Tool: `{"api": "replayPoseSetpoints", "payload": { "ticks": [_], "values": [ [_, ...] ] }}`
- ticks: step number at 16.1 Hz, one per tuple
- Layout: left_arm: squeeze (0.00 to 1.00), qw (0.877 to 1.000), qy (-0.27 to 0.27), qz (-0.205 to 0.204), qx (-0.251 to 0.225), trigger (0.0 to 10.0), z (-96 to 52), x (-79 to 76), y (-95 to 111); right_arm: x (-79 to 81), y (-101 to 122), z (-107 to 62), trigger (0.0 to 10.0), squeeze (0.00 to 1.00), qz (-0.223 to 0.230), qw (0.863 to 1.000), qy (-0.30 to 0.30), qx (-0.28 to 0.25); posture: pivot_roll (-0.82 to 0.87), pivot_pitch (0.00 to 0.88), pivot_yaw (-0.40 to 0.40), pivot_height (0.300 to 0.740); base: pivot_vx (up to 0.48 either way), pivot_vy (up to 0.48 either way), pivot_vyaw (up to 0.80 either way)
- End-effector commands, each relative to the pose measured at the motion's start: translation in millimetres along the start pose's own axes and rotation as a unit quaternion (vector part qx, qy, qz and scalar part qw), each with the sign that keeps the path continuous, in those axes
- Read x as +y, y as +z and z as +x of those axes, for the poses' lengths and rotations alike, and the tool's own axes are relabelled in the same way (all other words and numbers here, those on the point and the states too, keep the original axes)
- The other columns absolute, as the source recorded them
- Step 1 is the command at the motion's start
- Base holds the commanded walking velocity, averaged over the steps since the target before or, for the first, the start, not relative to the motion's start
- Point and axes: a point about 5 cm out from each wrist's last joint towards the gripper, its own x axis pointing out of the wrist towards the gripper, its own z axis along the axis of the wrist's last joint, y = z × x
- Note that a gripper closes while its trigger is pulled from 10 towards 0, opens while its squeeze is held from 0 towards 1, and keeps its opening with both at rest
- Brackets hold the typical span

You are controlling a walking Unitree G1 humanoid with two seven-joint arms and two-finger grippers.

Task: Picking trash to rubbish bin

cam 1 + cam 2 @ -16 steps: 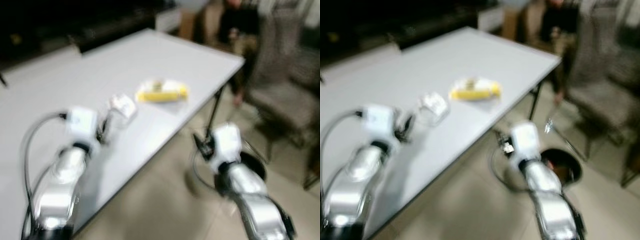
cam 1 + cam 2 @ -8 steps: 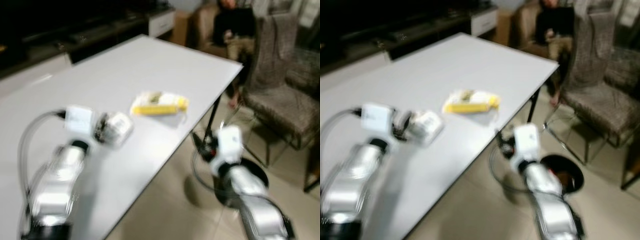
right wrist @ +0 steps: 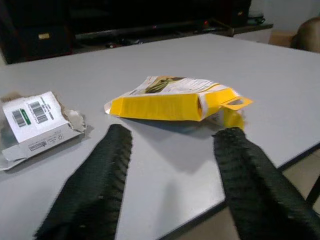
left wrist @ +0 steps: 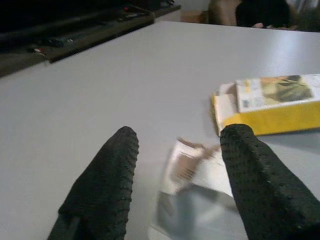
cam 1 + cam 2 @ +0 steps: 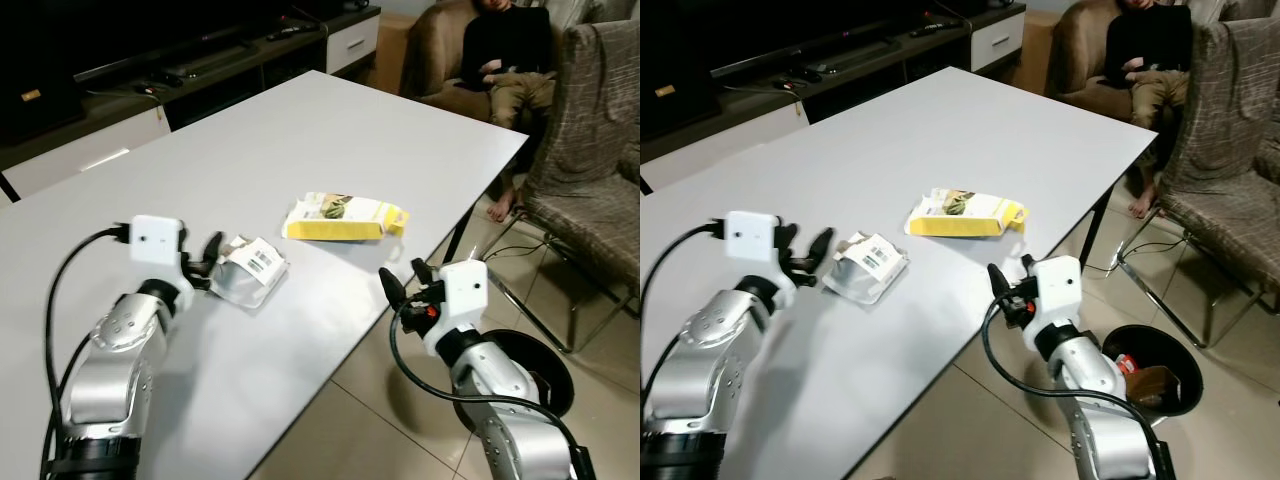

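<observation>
Now both arms reach for trash on the table (image 5: 300, 120).

Across the centre of the frame the table carries a yellow box (image 5: 343, 217) at mid-frame and a torn wrapper (image 5: 247, 270) to its left; the bin (image 5: 1160, 375) sits on the floor at lower right, already holding rubbish. I judge the torn wrapper may slide away if the fingers close too high. The left gripper (image 5: 210, 262), fingers apart and empty, sits just beside the wrapper; the right gripper (image 5: 405, 283), also spread and empty, hangs off the table edge, near the box.
</observation>
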Motion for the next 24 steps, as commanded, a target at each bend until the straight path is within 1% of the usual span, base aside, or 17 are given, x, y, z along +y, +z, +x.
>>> {"api": "replayPoseSetpoints", "payload": {
  "ticks": [1,2,3,4,5,7,8,9,10,11,12,13,15,19,22,23,24],
  "values": [
    [1.00,1.000,-0.004,-0.023,0.013,10.0,1.5,2.0,-3.2,2.3,5.1,-1.9,10.0,1.00,0.012,1.000,0.012,-0.012,-0.05,0.000,0.049,0.740,0.000,0.000,0.00],
    [1.00,0.999,-0.019,-0.025,0.015,10.0,1.3,1.1,-3.8,4.1,4.8,-3.1,10.0,1.00,0.018,1.000,0.019,-0.011,-0.05,0.000,0.047,0.740,0.000,0.000,0.00],
    [1.00,0.999,-0.033,-0.007,0.017,10.0,-0.2,3.0,-4.0,5.5,4.2,-4.3,10.0,1.00,0.021,0.999,0.026,-0.010,-0.05,0.000,0.047,0.740,0.000,0.000,0.00],
    [1.00,0.998,-0.049,0.031,0.018,10.0,-3.0,7.8,-4.9,6.9,4.0,-5.2,10.0,1.00,0.023,0.999,0.032,-0.009,-0.05,0.000,0.047,0.740,0.000,0.000,0.00],
    [1.00,0.993,-0.072,0.087,0.025,10.0,-6.1,13.0,-7.7,7.6,4.1,-5.7,10.0,1.00,0.025,0.999,0.036,-0.009,-0.05,0.000,0.046,0.740,0.000,0.000,0.00],
    [1.00,0.976,-0.110,0.186,0.041,10.0,-8.8,20.8,-10.9,9.0,3.0,-6.3,10.0,1.00,0.020,0.999,0.046,-0.002,-0.04,0.000,0.046,0.740,0.000,0.000,0.00],
    [1.00,0.961,-0.120,0.245,0.050,10.0,-6.6,25.8,-10.9,10.5,-0.3,-5.5,10.0,1.00,-0.007,0.999,0.048,0.016,-0.04,0.000,0.047,0.740,0.000,0.000,0.00],
    [1.00,0.952,-0.120,0.277,0.049,10.0,-3.2,25.7,-10.0,10.9,-2.6,-4.7,10.0,1.00,-0.017,0.998,0.050,0.027,-0.04,0.000,0.045,0.740,0.000,0.000,0.00],
    [1.00,0.947,-0.119,0.295,0.048,10.0,-1.6,25.8,-9.8,11.1,-3.6,-4.6,10.0,0.94,-0.019,0.998,0.053,0.031,-0.04,0.000,0.045,0.740,0.000,0.000,0.00],
    [1.00,0.944,-0.122,0.304,0.050,10.0,-0.2,25.7,-10.3,11.3,-3.6,-4.4,10.0,0.19,-0.023,0.998,0.053,0.031,-0.04,0.000,0.046,0.740,0.000,0.000,0.00],
    [0.05,0.940,-0.135,0.309,0.056,10.0,2.9,23.2,-12.9,12.0,-4.0,-4.0,10.0,0.00,-0.027,0.998,0.055,0.034,-0.04,0.000,0.045,0.740,0.000,0.000,0.00],
    [0.00,0.936,-0.144,0.316,0.057,10.0,5.6,21.0,-14.9,12.3,-4.3,-4.1,10.0,0.00,-0.028,0.997,0.056,0.036,-0.04,0.000,0.044,0.740,0.000,0.000,0.00],
    [0.00,0.933,-0.137,0.327,0.058,10.0,12.3,20.1,-18.2,12.5,-5.1,-4.4,10.0,0.00,-0.038,0.997,0.055,0.041,-0.04,0.000,0.042,0.740,0.000,0.000,0.00],
    [0.00,0.918,-0.127,0.368,0.074,10.0,27.2,20.4,-26.4,12.9,-5.1,-4.1,10.0,0.00,-0.046,0.997,0.054,0.042,-0.04,0.000,0.049,0.740,0.000,0.000,0.00],
    [0.00,0.917,-0.104,0.379,0.065,10.0,36.5,22.2,-23.4,11.7,-4.6,-3.4,10.0,0.00,-0.048,0.997,0.048,0.040,-0.05,0.000,0.056,0.740,0.000,0.000,0.00],
    [0.00,0.914,-0.120,0.383,0.060,10.0,38.6,18.4,-24.3,11.7,-4.7,-3.9,10.0,0.00,-0.048,0.997,0.046,0.040,-0.05,0.000,0.062,0.740,0.000,0.000,0.00],
    [0.00,0.904,-0.143,0.400,0.059,10.0,39.3,13.8,-26.8,11.7,-5.4,-5.3,10.0,0.00,-0.050,0.997,0.044,0.041,-0.05,0.000,0.065,0.740,0.000,0.000,0.00]
  ]
}}
